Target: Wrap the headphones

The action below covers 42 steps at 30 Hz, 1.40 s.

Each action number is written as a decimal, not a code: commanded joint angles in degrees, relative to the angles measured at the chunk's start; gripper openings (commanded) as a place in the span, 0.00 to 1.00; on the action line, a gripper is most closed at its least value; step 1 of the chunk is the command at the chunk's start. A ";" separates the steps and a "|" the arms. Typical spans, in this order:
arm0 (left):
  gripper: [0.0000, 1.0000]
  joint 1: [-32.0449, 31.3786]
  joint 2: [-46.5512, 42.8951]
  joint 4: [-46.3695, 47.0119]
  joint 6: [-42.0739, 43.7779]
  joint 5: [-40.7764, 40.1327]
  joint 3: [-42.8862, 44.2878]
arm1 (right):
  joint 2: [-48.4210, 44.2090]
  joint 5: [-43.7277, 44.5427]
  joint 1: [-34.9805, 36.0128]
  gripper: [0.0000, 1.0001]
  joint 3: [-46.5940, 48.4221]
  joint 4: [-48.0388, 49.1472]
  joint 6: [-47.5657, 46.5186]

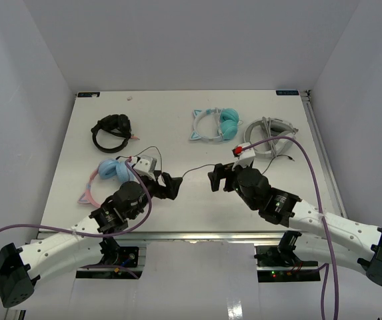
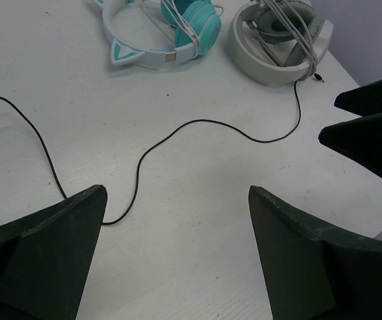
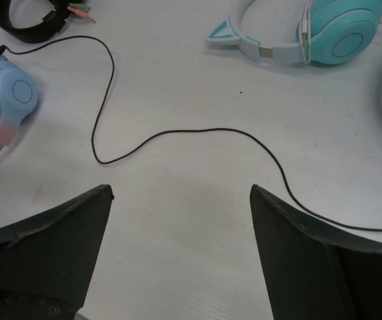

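The headphones (image 1: 107, 175) lie on the bench (image 1: 197, 210) to the left of the left fingers (image 2: 57, 247), just beside the left arm, with the pink headband (image 1: 89, 187) toward the near edge. One light blue ear cup (image 3: 7, 93) is seen clearly from the right wrist.

The thin black cable (image 3: 197, 131) leaves this cup, makes a loop behind the left fingers and then goes in loose waves across the bench. It passes behind both pairs of fingers and runs on to the right, toward the grey-white headphones (image 1: 271, 139). Where it ends cannot be told for sure.

The left fingers are spread wide and hold nothing. The right fingers (image 3: 311, 260) are wide and empty too, and the two pairs face each other, near but not touching.

The headphones are probably light. The band looks stiff, a good place for a firm hold, while the cups may turn on their hinges. The cable is limp and thin and lies flat on the bench, so it may slip out of a pinch. The best place to take it is probably the stretch between the two pairs of fingers.
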 commanded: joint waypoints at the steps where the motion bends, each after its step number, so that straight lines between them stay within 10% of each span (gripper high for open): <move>1: 0.98 -0.05 -0.18 0.86 0.02 -2.42 -0.46 | 0.25 2.19 0.19 0.90 1.25 1.63 0.53; 7: 0.97 -0.05 3.63 0.26 -3.90 -9.31 1.94 | 0.36 2.86 0.19 0.90 1.38 1.47 0.45; 13: 0.87 0.11 8.80 -19.25 -19.22 -25.03 11.34 | 0.14 6.13 0.19 0.90 1.32 -0.46 1.21; 17: 0.79 11.49 10.59 -39.35 -38.79 -24.78 15.94 | -0.52 4.70 0.19 0.90 1.21 -0.41 1.27; 24: 0.71 32.46 8.70 -43.53 -40.74 -16.40 13.40 | 1.43 2.40 0.19 0.90 2.08 -0.57 1.17; 33: 0.72 35.51 10.19 -47.53 -48.45 -18.45 10.85 | 2.38 0.33 0.26 0.90 3.23 -1.43 0.93; 42: 0.80 35.64 15.32 -28.52 -27.62 -5.36 9.67 | 2.84 -7.07 0.19 0.90 2.12 1.21 -2.16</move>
